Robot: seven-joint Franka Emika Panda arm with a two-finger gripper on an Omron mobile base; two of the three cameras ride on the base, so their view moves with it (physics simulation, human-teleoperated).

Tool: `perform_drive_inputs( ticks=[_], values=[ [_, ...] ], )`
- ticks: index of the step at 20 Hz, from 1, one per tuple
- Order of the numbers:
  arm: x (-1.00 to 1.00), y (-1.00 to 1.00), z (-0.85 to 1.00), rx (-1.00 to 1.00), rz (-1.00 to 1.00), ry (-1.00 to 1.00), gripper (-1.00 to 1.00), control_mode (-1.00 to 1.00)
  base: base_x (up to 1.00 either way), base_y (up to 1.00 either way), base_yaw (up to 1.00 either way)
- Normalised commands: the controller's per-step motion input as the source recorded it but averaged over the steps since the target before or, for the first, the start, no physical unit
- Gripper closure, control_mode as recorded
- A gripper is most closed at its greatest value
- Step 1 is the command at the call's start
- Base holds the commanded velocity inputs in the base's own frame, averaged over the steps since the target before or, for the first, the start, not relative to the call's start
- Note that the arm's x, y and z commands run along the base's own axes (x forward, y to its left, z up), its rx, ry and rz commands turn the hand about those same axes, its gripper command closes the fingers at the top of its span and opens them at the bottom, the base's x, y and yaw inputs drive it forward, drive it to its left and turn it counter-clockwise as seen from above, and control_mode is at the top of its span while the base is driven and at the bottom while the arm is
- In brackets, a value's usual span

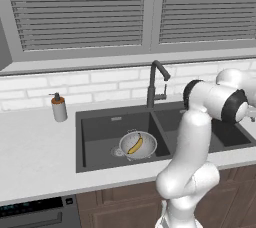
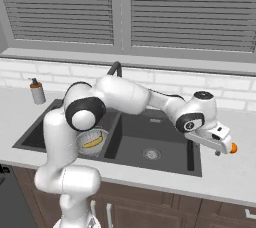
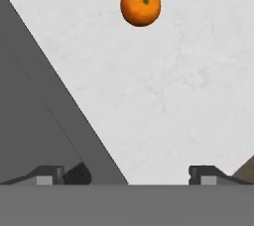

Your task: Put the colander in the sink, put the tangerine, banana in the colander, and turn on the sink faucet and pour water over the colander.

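White-speckled stone counter (image 3: 163, 101) fills the ground nearest the two-finger gripper (image 2: 220, 148), whose dark tips stand wide apart with nothing between them. Beyond them on that counter, to the right of the dark grey matte double-basin sink (image 2: 165, 164), sits the small round bright orange tangerine (image 3: 141, 3), well clear of the fingers; from the right base camera it shows as an orange spot just past the end of the hand, and whether the hand touches it there is hard to judge.

Farther left, in the sink's left basin, the round silver-grey perforated metal colander (image 1: 136, 145) stands upright near the divider, with the small curved yellow banana (image 1: 135, 145) lying inside it. Behind the sink's divider rises the tall thin dark metal gooseneck faucet (image 1: 156, 83), its spout hooking forward over the divider. On the counter left of the sink, by the white brick wall, stands a small grey soap pump bottle (image 1: 59, 107).
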Motion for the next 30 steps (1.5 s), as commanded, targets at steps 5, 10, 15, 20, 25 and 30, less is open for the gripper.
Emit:
perform_drive_inputs(
  ticks=[5,10,15,20,25,30],
  values=[
    [0.38,-0.49,0.04,0.13,-0.04,0.00,-1.00,-1.00,0.00,0.00,0.00],
    [0.27,-0.37,0.02,0.05,-0.03,0.01,-1.00,-1.00,0.00,0.00,0.00],
    [0.23,-0.23,-0.01,0.00,0.00,-0.02,-1.00,-1.00,0.00,0.00,0.00],
    [0.14,0.01,-0.17,0.00,0.00,-0.20,-1.00,-1.00,0.00,0.00,0.00],
    [0.00,0.07,-0.22,-0.03,0.00,-0.20,-1.00,-1.00,0.00,0.00,0.00],
    [0.04,0.07,-0.20,-0.11,-0.03,-0.05,-1.00,-1.00,0.00,0.00,0.00]
  ],
)
